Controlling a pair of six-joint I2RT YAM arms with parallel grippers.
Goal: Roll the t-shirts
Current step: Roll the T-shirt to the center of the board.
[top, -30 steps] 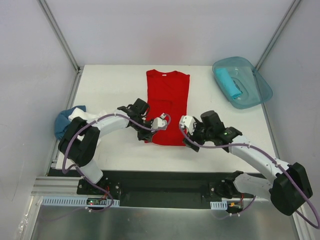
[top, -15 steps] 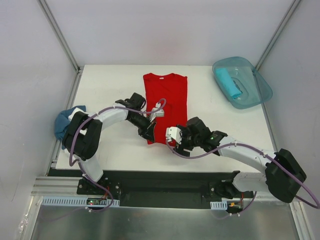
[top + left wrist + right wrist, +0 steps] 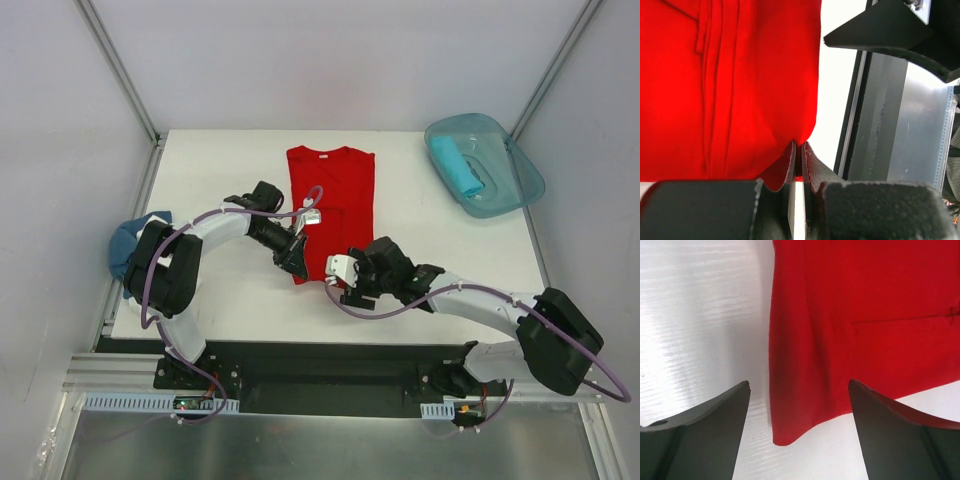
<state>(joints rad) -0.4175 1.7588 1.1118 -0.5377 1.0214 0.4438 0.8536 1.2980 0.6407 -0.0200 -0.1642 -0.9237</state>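
The red t-shirt [image 3: 332, 200] was a plain, bright, unpatterned red against the white table [image 3: 215, 165]. The turquoise t-shirt [image 3: 458, 168] nearly matched its translucent teal tub [image 3: 515, 185]. The denim-blue t-shirt [image 3: 124, 250] was duller. The left claw [image 3: 798, 146] and right claw [image 3: 799, 384] were black, and the arm cables [image 3: 380, 305] purple.

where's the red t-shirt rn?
The red t-shirt lies centred on the table in top view, collar at the far end. Left gripper pinches its near-left corner; open right gripper sits at the near hem.
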